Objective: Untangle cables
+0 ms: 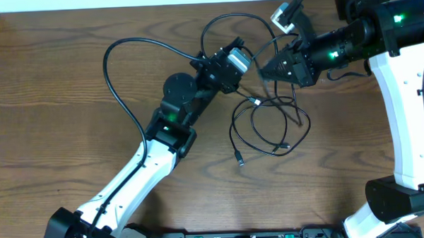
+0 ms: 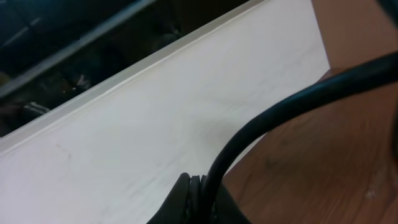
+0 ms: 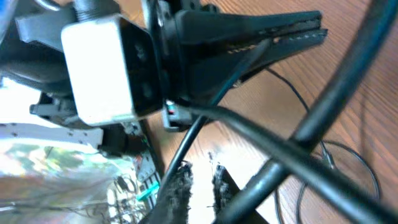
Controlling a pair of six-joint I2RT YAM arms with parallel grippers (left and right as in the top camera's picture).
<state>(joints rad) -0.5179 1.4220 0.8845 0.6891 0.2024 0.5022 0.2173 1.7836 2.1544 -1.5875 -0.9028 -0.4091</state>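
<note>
cable (image 2: 298, 102), black, tight in left end effector (image 2: 194, 193); right end effector (image 3: 199, 183) barely ajar

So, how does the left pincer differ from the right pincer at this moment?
The left pincer is shut on the black cable, while the right pincer has its fingers a little apart. The cable runs out from between the left pincer's fingers; whether the right pincer touches it, I cannot tell. Both are black and stand nearly tip to tip.
</note>
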